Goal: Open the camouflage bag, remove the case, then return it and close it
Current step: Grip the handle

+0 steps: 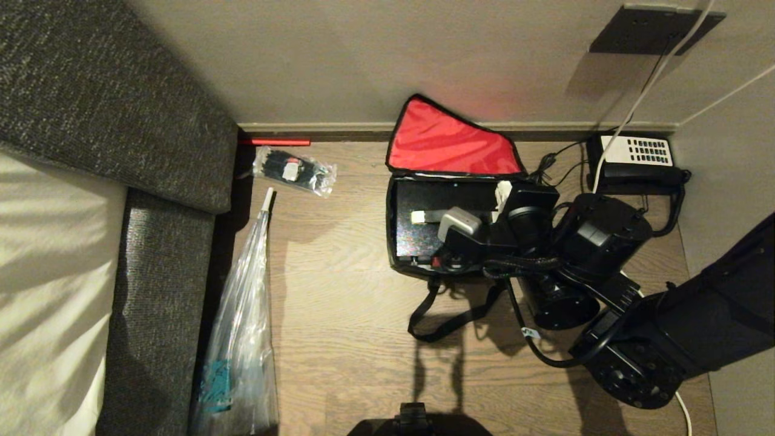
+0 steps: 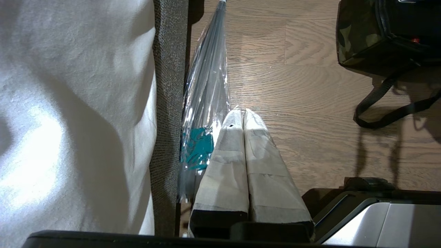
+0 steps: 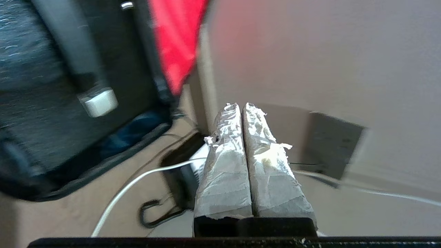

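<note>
Right gripper [image 3: 243, 113]: fingers pressed together, nothing between them. In the head view its wrist hangs over the right end of the open camouflage bag [image 1: 402, 266]; the fingertips themselves are hidden there under the wrist housing. The right wrist view shows them aimed past the bag's right end toward the wall and the telephone [image 1: 639, 158], clear of the bag's contents.

Left gripper [image 2: 244, 119]: closed, empty, parked high above the sofa edge [image 2: 168, 103] and the clear plastic bag [image 2: 206, 103], well apart from the work.

Camouflage bag: stands on the wooden floor [image 1: 339, 303] close to the back wall, lid thrown back against the wall with its red lining [image 1: 448, 142] facing up. The case [image 1: 424, 239] lies flat inside, one pale clasp [image 1: 419, 217] visible.

Assessment: the opening step is complete. Whether the case is awaiting removal or has been returned cannot be settled from this view; probably the arm is between steps. If removal is pending, the next move calls for the fingers to part, swing back over the case and take an edge. If returned, the lid's far edge must be caught and drawn forward over the bag.
</note>
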Controlling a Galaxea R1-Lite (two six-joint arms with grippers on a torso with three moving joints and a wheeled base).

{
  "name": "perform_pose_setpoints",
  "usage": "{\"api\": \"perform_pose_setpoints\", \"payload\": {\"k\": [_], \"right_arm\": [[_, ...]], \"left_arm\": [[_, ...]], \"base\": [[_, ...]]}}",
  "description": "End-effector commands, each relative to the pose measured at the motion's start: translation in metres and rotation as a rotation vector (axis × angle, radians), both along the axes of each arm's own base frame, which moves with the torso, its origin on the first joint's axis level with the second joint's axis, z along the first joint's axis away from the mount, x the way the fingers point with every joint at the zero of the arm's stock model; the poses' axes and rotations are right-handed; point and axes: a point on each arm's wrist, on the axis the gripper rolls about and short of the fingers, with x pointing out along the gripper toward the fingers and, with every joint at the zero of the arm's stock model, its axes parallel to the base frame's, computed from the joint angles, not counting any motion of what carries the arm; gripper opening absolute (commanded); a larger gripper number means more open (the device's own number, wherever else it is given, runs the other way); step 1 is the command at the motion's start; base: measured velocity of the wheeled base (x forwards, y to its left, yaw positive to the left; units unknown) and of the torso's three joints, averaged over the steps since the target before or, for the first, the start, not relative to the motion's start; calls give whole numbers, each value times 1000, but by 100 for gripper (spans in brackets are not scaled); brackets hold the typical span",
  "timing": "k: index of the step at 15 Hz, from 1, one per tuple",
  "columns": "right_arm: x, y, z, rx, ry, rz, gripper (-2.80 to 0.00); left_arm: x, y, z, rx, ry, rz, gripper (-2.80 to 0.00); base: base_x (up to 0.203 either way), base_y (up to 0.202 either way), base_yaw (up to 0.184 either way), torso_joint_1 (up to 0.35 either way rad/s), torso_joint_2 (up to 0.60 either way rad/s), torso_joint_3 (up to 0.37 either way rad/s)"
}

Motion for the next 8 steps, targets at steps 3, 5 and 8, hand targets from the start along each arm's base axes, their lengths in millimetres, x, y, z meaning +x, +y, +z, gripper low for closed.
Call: {"api": "perform_pose_setpoints", "payload": {"k": [3,5,8], "right_arm": [[14,12,-39,-52,75,0,-280],[19,16,-58,-70,110,-12,0],[24,21,-74,-51,129,-64,0]], "left_arm": [[0,0,0,0,3,0,-280],[0,0,0,0,3,0,-280],[0,0,0,0,3,0,-280]], "base": [[0,0,0,0,0,0],[0,0,0,0,0,0],[0,0,0,0,0,0]]}}
